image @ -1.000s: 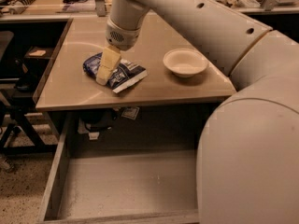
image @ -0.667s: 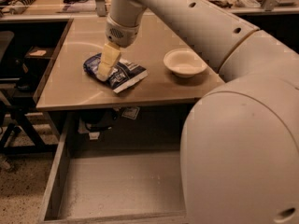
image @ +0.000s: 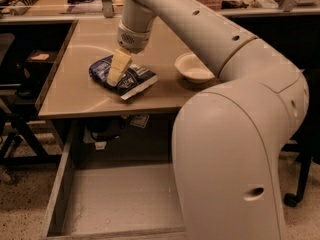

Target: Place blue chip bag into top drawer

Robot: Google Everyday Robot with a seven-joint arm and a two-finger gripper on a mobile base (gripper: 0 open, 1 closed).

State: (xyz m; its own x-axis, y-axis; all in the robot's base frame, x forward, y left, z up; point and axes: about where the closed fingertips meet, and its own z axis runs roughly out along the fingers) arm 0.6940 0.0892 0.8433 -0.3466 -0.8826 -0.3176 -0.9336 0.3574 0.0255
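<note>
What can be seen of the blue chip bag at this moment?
The blue chip bag is a crinkled dark-blue foil pack with white print and a pale silvery edge at its near right corner. It lies flat, turned at an angle, on the tan tabletop, left of the white bowl and apart from it, not in the open top drawer below. The gripper is over its left half, hiding part of it.

Gripper (image: 116, 78) at the crinkled dark-blue foil bag (image: 136, 79); white round bowl (image: 192, 68) blocks its right, tan tabletop (image: 75, 86) free to its left, wide grey drawer (image: 120, 204) open below.
</note>
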